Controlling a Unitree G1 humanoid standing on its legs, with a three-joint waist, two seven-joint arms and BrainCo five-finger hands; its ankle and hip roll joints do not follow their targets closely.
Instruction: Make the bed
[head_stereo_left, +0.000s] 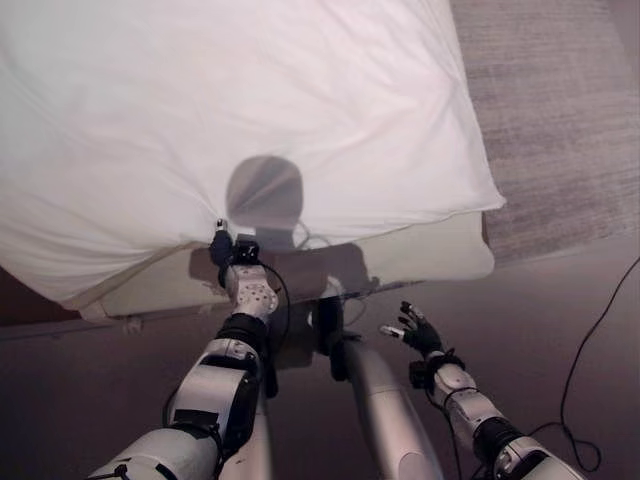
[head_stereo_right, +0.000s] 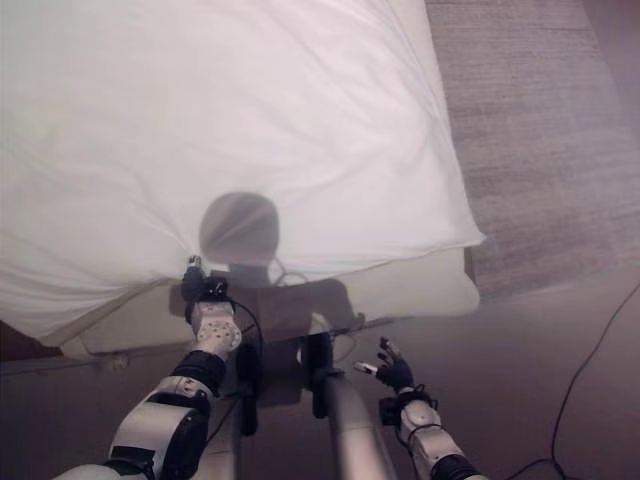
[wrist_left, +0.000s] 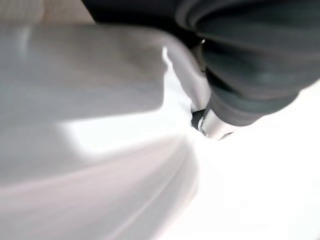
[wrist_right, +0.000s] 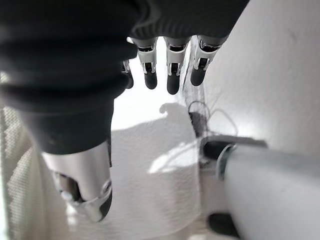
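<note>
The left robot hand (head_stereo_left: 238, 262) is pinching the near edge of the white duvet (head_stereo_left: 250, 110), which is lying ahead on the bed (head_stereo_left: 440, 255). The right robot hand (head_stereo_left: 418, 332) is hanging spread, farther back.

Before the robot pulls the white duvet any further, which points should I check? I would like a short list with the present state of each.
1. Left hand is at the near edge of the duvet: ok, it sits right at the hem.
2. Left hand really grips the cloth: ok, the fingers are closing on it and the fabric bunches into the hand.
3. Right hand is free: ok, fingers relaxed, holding nothing, over the floor.
4. Duvet covers the mattress: not ok, the near side and corner are bare.
5. Duvet lies smooth: not ok, creases run toward the left hand.
6. Rug beside the bed is free of the duvet: ok.
</note>
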